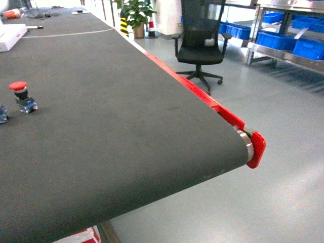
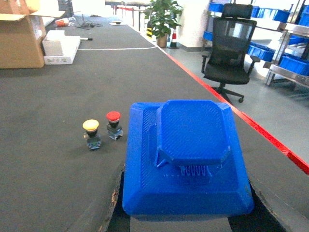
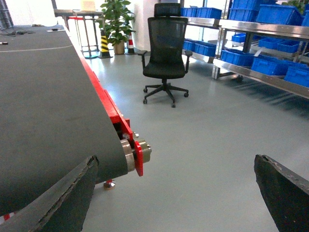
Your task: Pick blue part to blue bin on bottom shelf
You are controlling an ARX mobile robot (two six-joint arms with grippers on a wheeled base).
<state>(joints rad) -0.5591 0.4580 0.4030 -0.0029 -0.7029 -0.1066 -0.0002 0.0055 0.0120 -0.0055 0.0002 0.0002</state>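
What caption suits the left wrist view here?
Left gripper carrying a large blue plastic part above the dark conveyor belt, beside yellow-capped and red-capped push buttons.

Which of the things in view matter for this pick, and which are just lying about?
For the job:
blue part, held in the left gripper
blue bins on the shelving

Lying about:
red pushbutton
yellow pushbutton
office chair
cardboard box
potted plant

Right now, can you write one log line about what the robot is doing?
left tool: shut on blue part, above belt | right tool: open, empty, past belt end | blue bin: not reached
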